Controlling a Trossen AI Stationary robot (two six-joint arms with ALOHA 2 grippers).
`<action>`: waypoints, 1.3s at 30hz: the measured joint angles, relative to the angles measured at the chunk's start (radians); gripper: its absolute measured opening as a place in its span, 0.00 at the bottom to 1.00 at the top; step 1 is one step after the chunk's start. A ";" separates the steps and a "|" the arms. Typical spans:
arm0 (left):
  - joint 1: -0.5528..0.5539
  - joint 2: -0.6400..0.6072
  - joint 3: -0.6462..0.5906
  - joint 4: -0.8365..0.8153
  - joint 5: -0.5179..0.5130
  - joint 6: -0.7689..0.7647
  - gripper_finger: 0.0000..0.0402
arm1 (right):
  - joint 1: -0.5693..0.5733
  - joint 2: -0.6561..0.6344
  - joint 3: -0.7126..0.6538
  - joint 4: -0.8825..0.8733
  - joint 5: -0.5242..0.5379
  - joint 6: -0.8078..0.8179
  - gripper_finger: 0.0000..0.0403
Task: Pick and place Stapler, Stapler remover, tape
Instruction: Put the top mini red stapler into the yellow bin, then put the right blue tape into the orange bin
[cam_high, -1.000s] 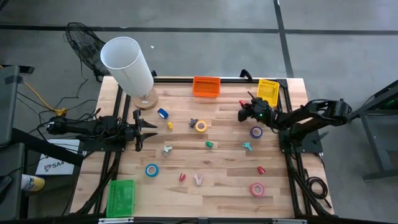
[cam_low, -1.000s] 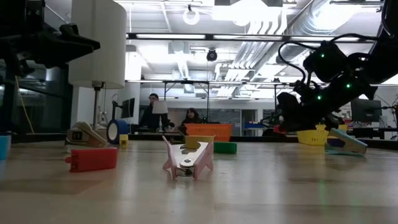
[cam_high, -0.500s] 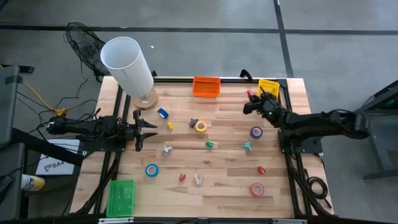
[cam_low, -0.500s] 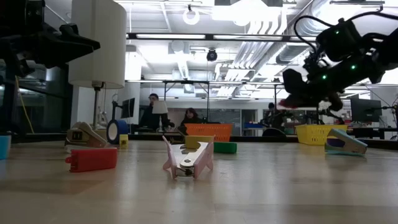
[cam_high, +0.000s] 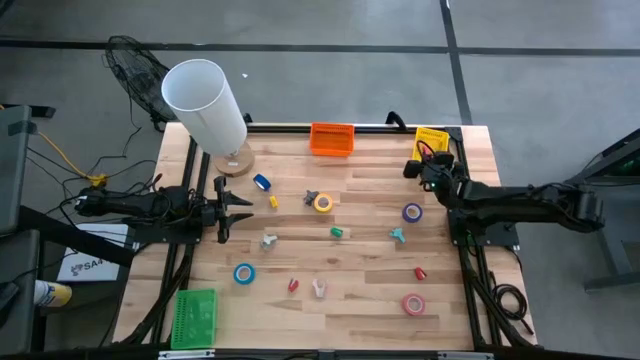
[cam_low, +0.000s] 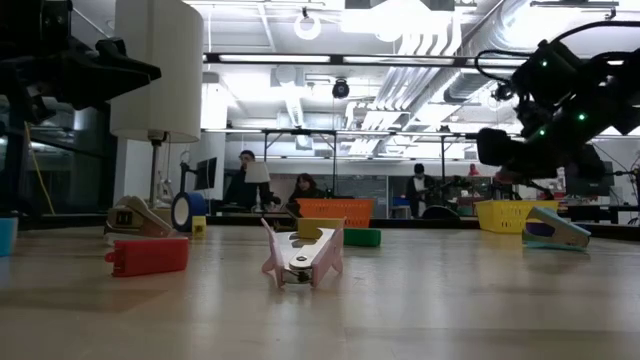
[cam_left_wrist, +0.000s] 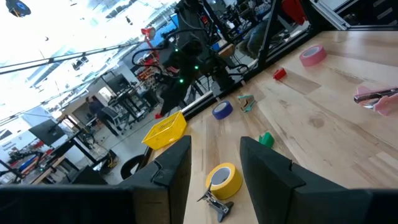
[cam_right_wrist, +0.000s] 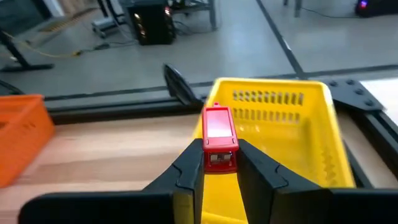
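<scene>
Across the wooden table (cam_high: 360, 300), tape rolls (cam_high: 323, 203) lie scattered.

Stapler (cam_right_wrist: 219, 138) over basket (cam_right_wrist: 311, 134) (table's far-right corner)

Both arms are dark, near-black, built of chunky jointed segments. The left arm (cam_high: 150, 205) shows at nine o'clock on the table in the high view, with black cables looping off its base and two slim pointed fingers (cam_high: 238, 200) at its tip. The right arm (cam_high: 520, 200) shows at three o'clock — rounded joint housings, black cable curling at its base. Small green lights dot its wrist (cam_low: 560, 95) in the low view. Its fingers (cam_right_wrist: 186, 171) are matte black with broad, smoothly angled faces.
</scene>
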 joint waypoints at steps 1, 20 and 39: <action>0.000 0.000 0.000 0.000 0.000 0.000 0.34 | -0.002 0.000 0.000 -0.022 0.001 0.017 0.16; 0.000 0.000 0.000 0.000 0.000 0.000 0.34 | -0.085 0.000 0.000 -0.128 -0.025 0.085 0.24; 0.000 0.000 0.000 0.000 0.000 0.000 0.34 | -0.108 -0.036 0.000 0.069 -0.196 -0.150 0.37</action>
